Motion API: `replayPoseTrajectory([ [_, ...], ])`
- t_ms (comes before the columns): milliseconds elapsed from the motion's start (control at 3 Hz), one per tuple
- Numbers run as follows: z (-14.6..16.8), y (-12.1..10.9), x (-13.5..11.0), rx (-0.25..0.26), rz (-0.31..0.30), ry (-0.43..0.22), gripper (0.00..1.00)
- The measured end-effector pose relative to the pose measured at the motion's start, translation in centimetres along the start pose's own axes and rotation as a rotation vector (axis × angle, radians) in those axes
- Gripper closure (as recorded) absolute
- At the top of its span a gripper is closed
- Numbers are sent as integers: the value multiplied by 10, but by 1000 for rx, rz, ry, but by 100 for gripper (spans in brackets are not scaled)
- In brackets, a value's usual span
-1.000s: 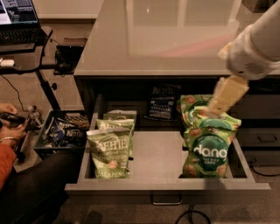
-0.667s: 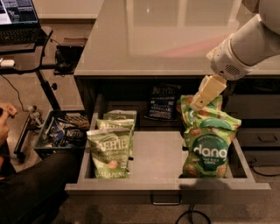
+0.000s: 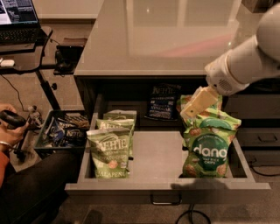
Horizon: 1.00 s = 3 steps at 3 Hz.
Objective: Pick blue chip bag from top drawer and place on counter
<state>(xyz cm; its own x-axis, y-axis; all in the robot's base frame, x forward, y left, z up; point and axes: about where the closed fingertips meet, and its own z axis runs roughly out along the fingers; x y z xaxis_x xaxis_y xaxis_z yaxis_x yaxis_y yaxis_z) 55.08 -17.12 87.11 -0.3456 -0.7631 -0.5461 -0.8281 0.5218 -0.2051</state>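
Observation:
The blue chip bag (image 3: 162, 103) stands upright at the back of the open top drawer (image 3: 166, 186), in the shadow under the counter's edge. The glossy grey counter (image 3: 166, 39) spans the top of the view. My gripper (image 3: 193, 108), cream-coloured on a white arm, hangs over the drawer's right side. It is just right of the blue bag and right above the green Dang bags (image 3: 208, 148).
Three light green Kettle jalapeno bags (image 3: 110, 151) stand at the drawer's left. A grey crate of dark snack bags (image 3: 65, 131) sits on the floor at the left. A person's hand (image 3: 11, 127) and a black desk with a laptop (image 3: 17, 13) are at the far left.
My arm has swung left and lower, which brings the gripper from the right of the Dang bags to a spot closer to the blue chip bag. The bags have not moved.

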Motion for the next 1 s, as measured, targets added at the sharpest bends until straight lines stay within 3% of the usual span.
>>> replayPoseTrajectory([
  [333, 43, -4, 5, 10, 165, -108, 0],
  [1000, 101, -41, -18, 28, 463, -264, 0],
])
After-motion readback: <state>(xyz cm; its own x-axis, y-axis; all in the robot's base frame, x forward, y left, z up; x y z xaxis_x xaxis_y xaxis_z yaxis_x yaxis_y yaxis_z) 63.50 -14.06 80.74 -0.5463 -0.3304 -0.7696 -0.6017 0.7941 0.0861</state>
